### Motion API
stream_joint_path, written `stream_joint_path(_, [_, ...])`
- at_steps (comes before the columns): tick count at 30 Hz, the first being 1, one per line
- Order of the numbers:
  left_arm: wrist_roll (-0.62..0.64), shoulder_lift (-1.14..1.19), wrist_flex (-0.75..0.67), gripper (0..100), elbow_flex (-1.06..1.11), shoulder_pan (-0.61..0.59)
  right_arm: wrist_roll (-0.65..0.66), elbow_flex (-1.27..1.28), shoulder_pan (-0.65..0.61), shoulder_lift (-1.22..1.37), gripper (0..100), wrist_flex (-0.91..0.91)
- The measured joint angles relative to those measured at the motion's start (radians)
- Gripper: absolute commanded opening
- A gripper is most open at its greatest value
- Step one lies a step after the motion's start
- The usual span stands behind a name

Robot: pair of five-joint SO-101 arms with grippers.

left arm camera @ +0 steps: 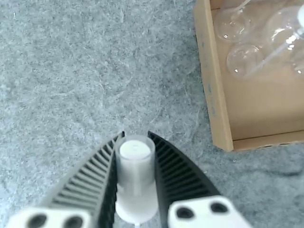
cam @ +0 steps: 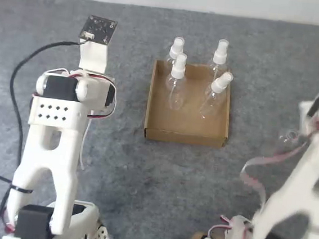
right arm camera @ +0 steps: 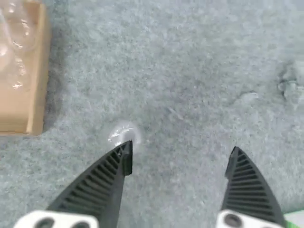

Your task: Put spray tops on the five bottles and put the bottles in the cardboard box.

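The cardboard box [cam: 185,136] sits mid-table and holds several clear bottles with white spray tops [cam: 177,79]. My left gripper [left arm camera: 135,142] is shut on a white spray top [left arm camera: 136,175], held above the grey carpet to the left of the box [left arm camera: 213,95]. My right gripper [right arm camera: 180,154] is open well above the carpet, right of the box [right arm camera: 28,85]. One of its fingertips [right arm camera: 124,153] is next to a clear glassy shape [right arm camera: 122,134], probably a bare bottle. A clear bottle without a top [cam: 289,136] lies on the carpet by the right arm.
Grey carpet [cam: 169,199] covers the table, with open room in front of the box. The left arm's black cable [cam: 22,78] curves along the left side. Bottle bottoms [left arm camera: 244,59] show inside the box.
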Motion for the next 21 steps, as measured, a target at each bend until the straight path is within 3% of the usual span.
stream_joint_path(3, [0.000, 0.000, 0.000, 2, 0.000, 0.000, 0.003, 0.318, -0.038, -0.238, 27.8, -0.130])
stream_joint_path(8, [0.000, 0.000, -0.002, 2, 0.015, 0.000, -0.068, 0.862, -0.051, -0.652, 37.6, -0.384])
stream_joint_path(14, [0.000, 0.000, -0.066, 2, 0.083, 0.000, -0.106, 1.313, -0.069, -1.137, 37.7, -0.523])
stream_joint_path(17, [0.000, 0.000, -0.075, 2, 0.092, 0.000, -0.109, 1.511, -0.104, -1.307, 37.7, -0.571])
stream_joint_path(21, [0.000, 0.000, -0.077, 2, 0.092, 0.000, -0.135, 1.674, -0.104, -1.300, 37.7, -0.694])
